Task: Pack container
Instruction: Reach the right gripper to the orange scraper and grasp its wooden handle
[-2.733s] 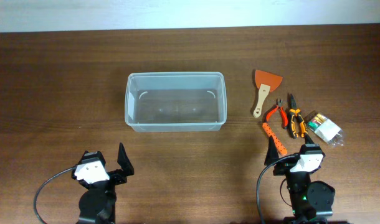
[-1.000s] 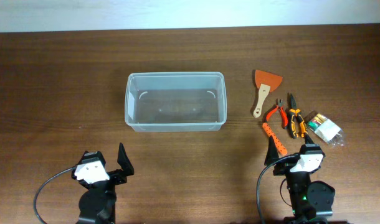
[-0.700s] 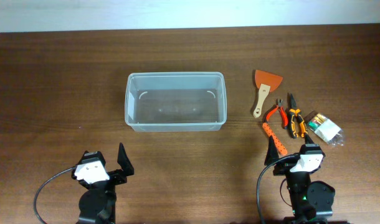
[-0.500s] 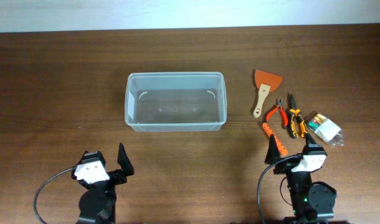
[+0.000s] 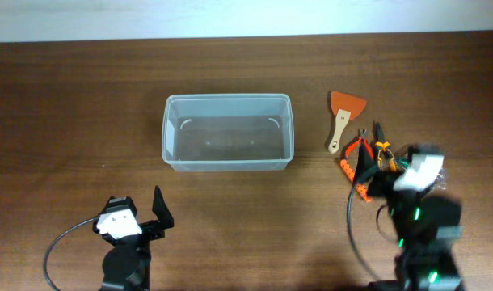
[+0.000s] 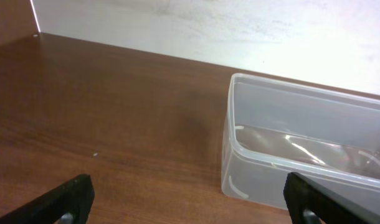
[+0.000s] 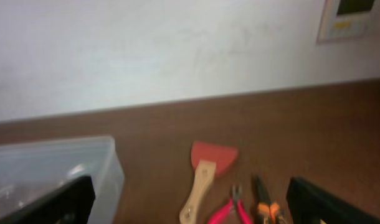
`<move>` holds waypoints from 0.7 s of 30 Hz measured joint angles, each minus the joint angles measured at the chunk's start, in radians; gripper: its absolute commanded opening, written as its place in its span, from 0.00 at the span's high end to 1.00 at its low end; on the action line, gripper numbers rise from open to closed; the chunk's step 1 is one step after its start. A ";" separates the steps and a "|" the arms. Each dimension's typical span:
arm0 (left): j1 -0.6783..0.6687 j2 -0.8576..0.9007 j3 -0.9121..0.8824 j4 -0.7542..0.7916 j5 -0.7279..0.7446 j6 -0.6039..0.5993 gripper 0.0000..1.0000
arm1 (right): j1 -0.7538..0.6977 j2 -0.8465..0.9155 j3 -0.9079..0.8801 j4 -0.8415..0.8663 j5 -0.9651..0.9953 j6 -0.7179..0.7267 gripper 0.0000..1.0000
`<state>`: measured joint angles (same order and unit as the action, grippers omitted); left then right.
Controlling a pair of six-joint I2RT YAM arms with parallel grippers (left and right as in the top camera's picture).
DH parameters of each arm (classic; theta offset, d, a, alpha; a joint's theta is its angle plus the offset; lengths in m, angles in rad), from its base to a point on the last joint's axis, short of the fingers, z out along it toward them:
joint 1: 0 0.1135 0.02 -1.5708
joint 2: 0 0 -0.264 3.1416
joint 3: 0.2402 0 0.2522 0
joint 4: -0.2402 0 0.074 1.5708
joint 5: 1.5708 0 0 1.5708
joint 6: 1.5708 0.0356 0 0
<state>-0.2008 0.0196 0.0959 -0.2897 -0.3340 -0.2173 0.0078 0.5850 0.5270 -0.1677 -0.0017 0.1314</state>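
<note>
Container [image 5: 229, 165] is sitting empty on the counter [image 5: 85, 97], ahead of the right tool [image 5: 384, 162] and well off to its left. That tool is the one thing changing. Half a second ago it was resting by the near edge of the counter, and now it is swinging forward, blurred with speed, fingers spread wide and gripping nothing. Beneath it the orange-and-black pliers [image 5: 381, 150] are lying, with the red pliers [image 5: 357, 145] just to their left and an orange-handled piece [image 5: 344, 166] beside its left finger. The scraper [image 5: 342, 121] is lying just ahead. The left tool [image 6: 187, 202] is staying parked, wide and empty, with the container ahead of it and to its right. By my judgement the first pick is only beginning and nothing is packed yet.
</note>
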 measured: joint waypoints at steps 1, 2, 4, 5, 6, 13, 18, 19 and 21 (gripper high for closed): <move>0.000 0.000 0.000 -0.001 0.000 0.000 0.01 | 0.000 0.077 0.087 -0.061 0.001 -0.001 0.01; 0.000 0.000 0.000 0.000 -0.001 0.000 0.01 | 0.000 0.169 0.192 -0.145 0.001 0.000 0.01; 0.000 0.000 0.000 -0.001 0.000 0.000 0.01 | 0.000 0.339 0.399 -0.328 0.000 0.000 0.01; 0.000 0.000 0.000 -0.001 0.000 0.000 0.01 | 0.000 0.422 0.500 -0.416 0.000 0.000 0.01; 0.000 0.000 0.000 0.000 0.000 0.000 0.01 | 0.000 0.510 0.607 -0.507 0.000 0.000 0.01; 0.000 0.000 0.000 0.000 0.000 0.000 0.01 | 0.000 0.943 1.109 -0.809 -0.030 0.000 0.01; 0.000 0.000 0.000 0.000 0.000 0.000 0.01 | 0.000 1.100 1.185 -0.760 -0.069 0.000 0.01; 0.000 0.000 0.000 0.000 0.000 0.000 0.01 | 0.000 1.124 1.186 -0.760 -0.073 0.000 0.02; 0.000 0.000 0.000 0.000 0.000 0.000 0.01 | 0.000 1.178 1.186 -0.757 -0.080 0.003 0.01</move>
<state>-0.2008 0.0196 0.0959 -0.2901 -0.3336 -0.2173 0.0078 1.7634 1.7130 -0.9249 -0.0818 0.1345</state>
